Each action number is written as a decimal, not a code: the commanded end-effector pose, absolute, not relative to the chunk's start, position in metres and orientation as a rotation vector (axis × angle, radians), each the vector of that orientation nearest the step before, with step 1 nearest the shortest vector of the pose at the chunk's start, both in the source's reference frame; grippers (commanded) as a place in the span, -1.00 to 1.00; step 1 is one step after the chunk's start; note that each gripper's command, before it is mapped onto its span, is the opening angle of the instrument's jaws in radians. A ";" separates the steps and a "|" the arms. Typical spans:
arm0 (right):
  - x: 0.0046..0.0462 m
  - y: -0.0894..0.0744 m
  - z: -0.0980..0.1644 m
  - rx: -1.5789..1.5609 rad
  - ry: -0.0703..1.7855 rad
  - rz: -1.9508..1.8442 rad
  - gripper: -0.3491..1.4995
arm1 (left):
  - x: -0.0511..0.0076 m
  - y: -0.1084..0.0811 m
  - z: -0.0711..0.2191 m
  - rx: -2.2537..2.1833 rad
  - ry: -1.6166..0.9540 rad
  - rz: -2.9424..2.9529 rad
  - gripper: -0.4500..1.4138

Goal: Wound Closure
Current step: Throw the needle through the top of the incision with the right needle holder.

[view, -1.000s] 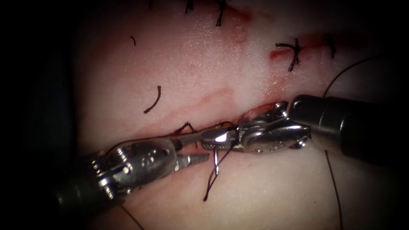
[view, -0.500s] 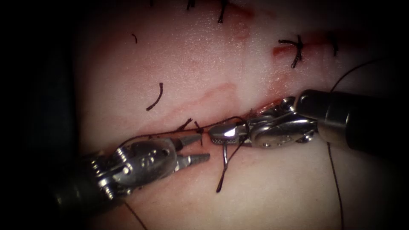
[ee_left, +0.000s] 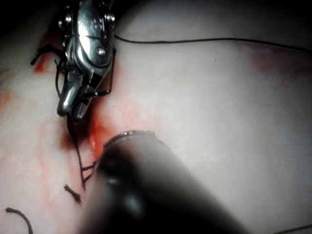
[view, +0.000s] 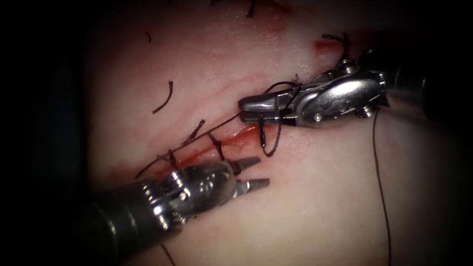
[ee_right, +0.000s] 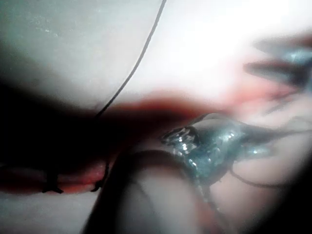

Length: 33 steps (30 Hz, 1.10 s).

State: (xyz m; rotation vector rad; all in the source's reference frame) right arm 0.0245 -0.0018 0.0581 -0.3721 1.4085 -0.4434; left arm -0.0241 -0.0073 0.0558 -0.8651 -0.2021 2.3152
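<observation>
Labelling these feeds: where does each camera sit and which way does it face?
Endoscope: above, in front, facing pale cut tissue; silver left end effector open, empty; silver right end effector shut on needle with dark thread loop.
Left wrist: along its dark shaft toward the right end effector.
Right wrist: close behind its own end effector.
Shared: right end effector.

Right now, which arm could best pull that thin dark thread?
Probably the right: its silver jawed tool is shut on the needle attached to the thin dark thread, while the left tool stands open, empty.
</observation>
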 end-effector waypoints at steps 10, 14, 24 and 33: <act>0.0273 0.003 0.058 -0.129 1.452 -0.182 -1.00 | -0.0232 -0.008 0.059 -0.817 -0.218 2.354 -0.24; 0.0280 0.004 0.059 -0.018 1.448 -0.048 -1.00 | -0.0232 -0.008 0.058 -0.817 -0.222 2.353 -0.24; 0.0279 0.005 0.061 0.217 1.414 0.205 -1.00 | -0.0232 -0.008 0.058 -0.816 -0.228 2.351 -0.22; 0.0283 0.005 0.062 0.448 1.411 0.381 -1.00 | -0.0232 -0.008 0.058 -0.816 -0.229 2.351 -0.22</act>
